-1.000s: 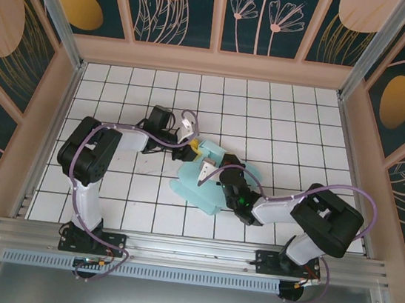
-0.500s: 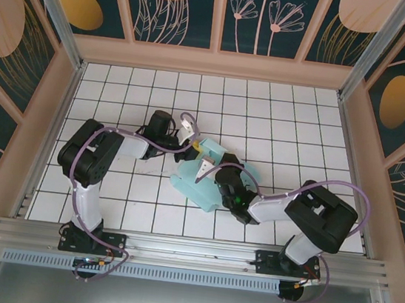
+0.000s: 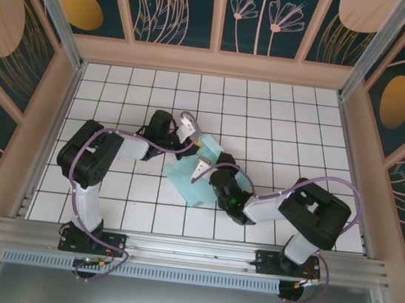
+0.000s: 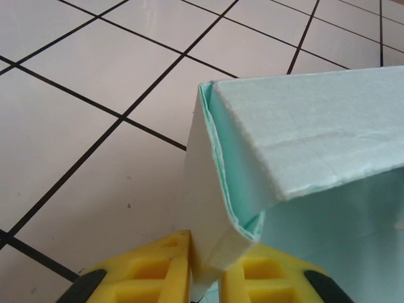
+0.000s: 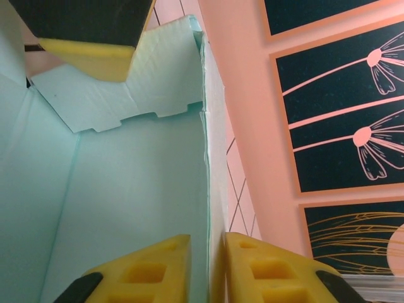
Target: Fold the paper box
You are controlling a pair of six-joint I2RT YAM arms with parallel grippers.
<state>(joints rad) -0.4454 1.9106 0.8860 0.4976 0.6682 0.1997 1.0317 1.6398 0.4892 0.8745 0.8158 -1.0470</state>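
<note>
**Two pinches on a half-raised box**

The left gripper point(image 4: 211, 268) is closing on a doubled side wall of the paper box point(image 3: 193, 174), which sits mid-table between the two arms, partly raised. To finish this wall well, I judge it should press the fold flat along its crease without dragging the light card sideways. The right gripper point(image 5: 207, 268) straddles another wall, jaws slightly apart (whether they bite the card I cannot tell). It ought to steady that side while the notched flap point(image 5: 145, 88) seats. The white tiled table point(image 3: 120, 96) looks smooth, so the box may slide. Peach-framed panels point(image 3: 184, 7) painted with flowers enclose the cell.
</note>
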